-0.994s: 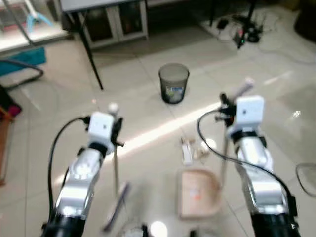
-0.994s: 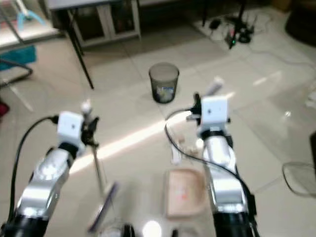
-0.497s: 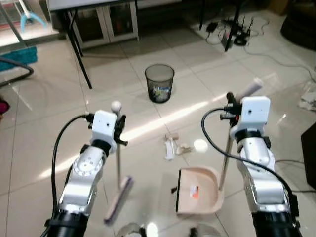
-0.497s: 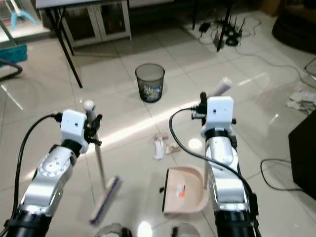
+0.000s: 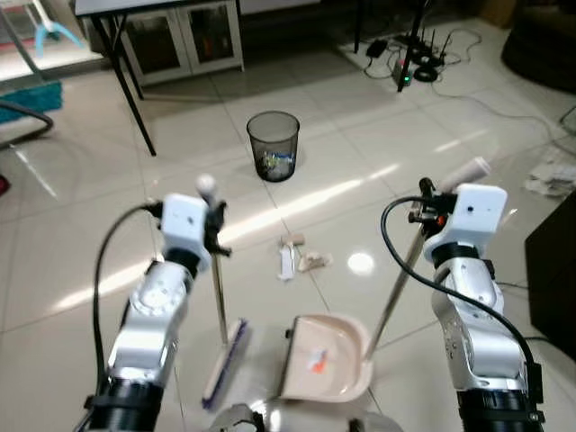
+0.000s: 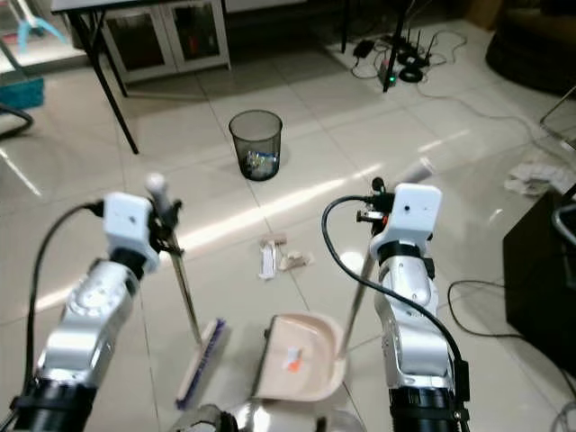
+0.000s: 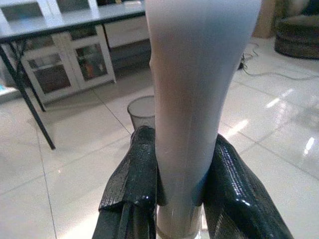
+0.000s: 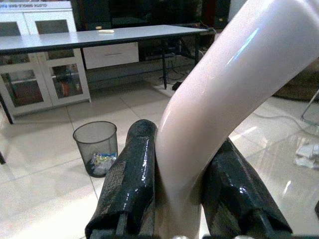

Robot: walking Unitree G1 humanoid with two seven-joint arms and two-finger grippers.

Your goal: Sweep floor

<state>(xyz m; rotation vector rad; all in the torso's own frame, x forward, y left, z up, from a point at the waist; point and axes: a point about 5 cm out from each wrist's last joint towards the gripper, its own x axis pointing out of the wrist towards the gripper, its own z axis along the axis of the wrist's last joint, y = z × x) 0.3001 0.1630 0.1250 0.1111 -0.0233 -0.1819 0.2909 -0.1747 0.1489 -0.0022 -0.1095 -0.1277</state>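
My left claw (image 7: pixel 180 199) is pinching the broom (image 5: pixel 219 310) by its smooth pale handle, black fingers (image 7: pixel 130 189) pressed to either side. The thin metal shaft runs down to a flat brush head resting on the glossy tiled floor (image 5: pixel 81 243), just left of the dustpan (image 5: pixel 322 360). My right claw (image 8: pixel 174 199) is clamped the same way round the dustpan's curved, glossy cream handle, its long rod slanting down to the shallow beige plastic pan, which sits flat on the tiles. Just beyond the pan lies a small heap of crumpled scraps (image 5: pixel 295 259). Farther off stands a round black mesh bin (image 5: pixel 273 146) with rubbish inside, near a dark-legged tabletop (image 5: pixel 126 7).
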